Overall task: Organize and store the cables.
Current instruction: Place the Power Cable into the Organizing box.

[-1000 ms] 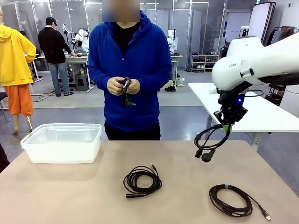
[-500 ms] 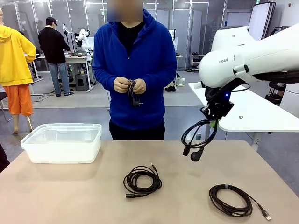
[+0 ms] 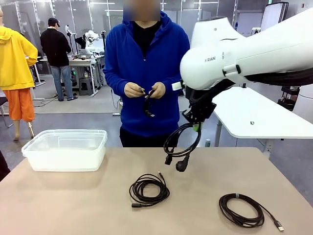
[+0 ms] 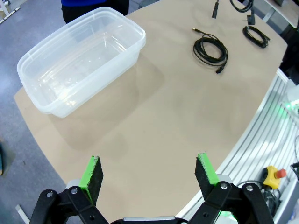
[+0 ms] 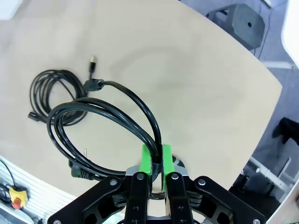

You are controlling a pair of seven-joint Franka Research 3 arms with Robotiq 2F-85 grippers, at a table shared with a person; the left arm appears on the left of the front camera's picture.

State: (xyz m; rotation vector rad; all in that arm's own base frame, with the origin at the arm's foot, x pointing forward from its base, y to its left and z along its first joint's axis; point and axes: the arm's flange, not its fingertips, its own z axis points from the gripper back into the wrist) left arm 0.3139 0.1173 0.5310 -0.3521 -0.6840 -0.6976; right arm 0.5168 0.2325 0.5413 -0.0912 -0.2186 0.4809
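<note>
My right gripper (image 3: 197, 126) is shut on a coiled black cable (image 3: 182, 143) that hangs above the far middle of the table, plugs dangling. In the right wrist view its green pads (image 5: 150, 161) pinch the cable's strands (image 5: 93, 121). A second coiled cable (image 3: 149, 190) lies at the table's middle, also seen below the gripper (image 5: 51, 95). A third cable (image 3: 242, 210) lies at the front right. The person holds another cable (image 3: 148, 105) in both hands. My left gripper (image 4: 149, 172) is open and holds nothing, high above the table's left edge.
A clear plastic bin (image 3: 66, 148) stands at the far left of the tan table (image 3: 73, 205); the left wrist view shows the bin (image 4: 79, 65) below and ahead. The person in a blue hoodie stands at the far edge. A white table (image 3: 259, 117) stands behind on the right.
My right arm has swung left with the hanging cable, from the table's right side toward its middle. The person has shifted slightly right, still handling their cable.
</note>
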